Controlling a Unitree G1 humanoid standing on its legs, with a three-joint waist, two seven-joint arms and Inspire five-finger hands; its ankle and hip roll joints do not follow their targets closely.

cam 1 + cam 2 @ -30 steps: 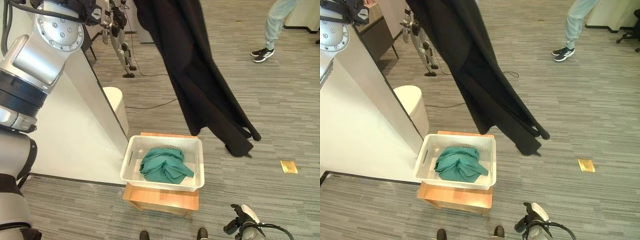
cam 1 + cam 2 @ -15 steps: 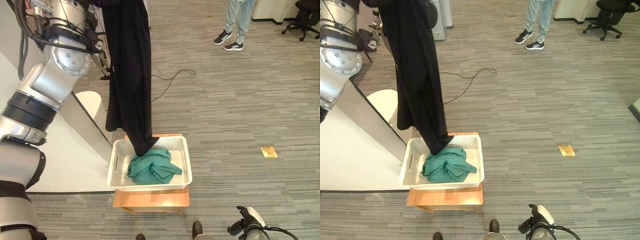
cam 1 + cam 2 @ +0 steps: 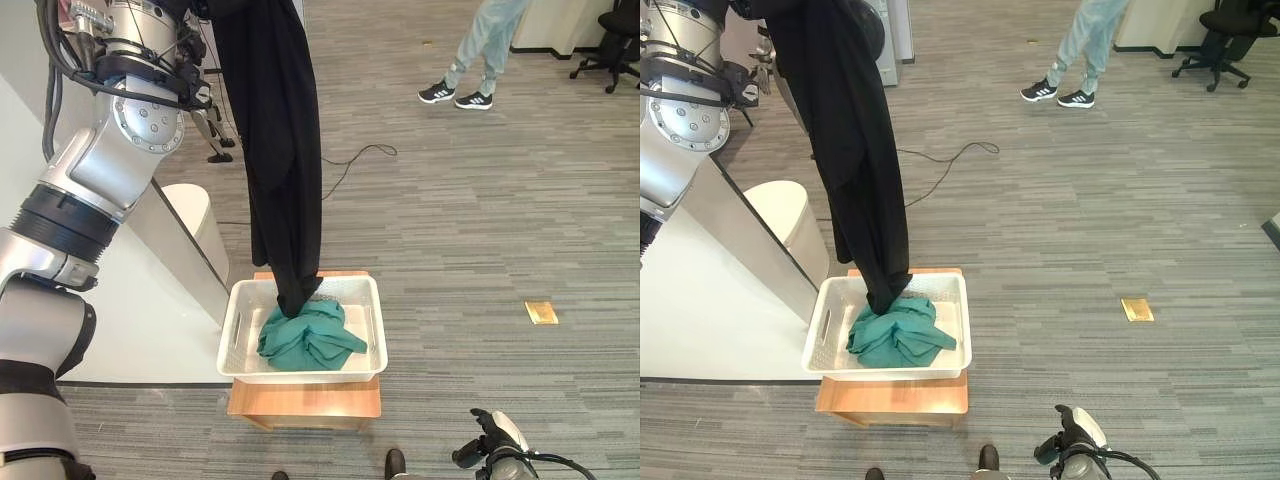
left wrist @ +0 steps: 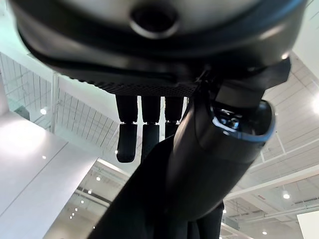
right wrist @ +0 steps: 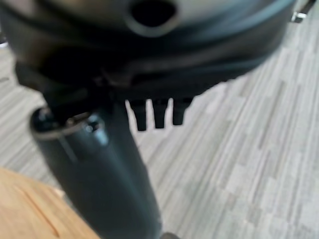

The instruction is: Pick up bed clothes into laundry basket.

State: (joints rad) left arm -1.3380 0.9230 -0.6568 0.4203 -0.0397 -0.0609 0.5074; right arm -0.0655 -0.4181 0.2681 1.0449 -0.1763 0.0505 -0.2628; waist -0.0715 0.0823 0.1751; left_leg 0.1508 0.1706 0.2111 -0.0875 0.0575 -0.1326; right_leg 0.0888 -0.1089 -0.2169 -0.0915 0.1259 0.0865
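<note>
My left hand (image 4: 149,129) pinches the black garment (image 3: 275,150) hanging below it, hem inside the laundry basket (image 3: 232,345) on the green cloth (image 3: 305,335); right hand (image 5: 159,112) relaxed, empty.

Long black garment (image 3: 275,140) hangs straight down, lower end inside white laundry basket (image 3: 372,310), touching crumpled green cloth (image 3: 305,335); basket sits on low wooden stand (image 3: 300,398).

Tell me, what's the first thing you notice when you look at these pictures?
A long black garment hangs from high up by the raised left arm, and its bottom end dips into the white laundry basket. There it touches a crumpled green cloth; the basket sits on a low wooden stand on the grey floor. The left hand shows in its wrist view against the black cloth, and a person's legs stand farther off.
</note>
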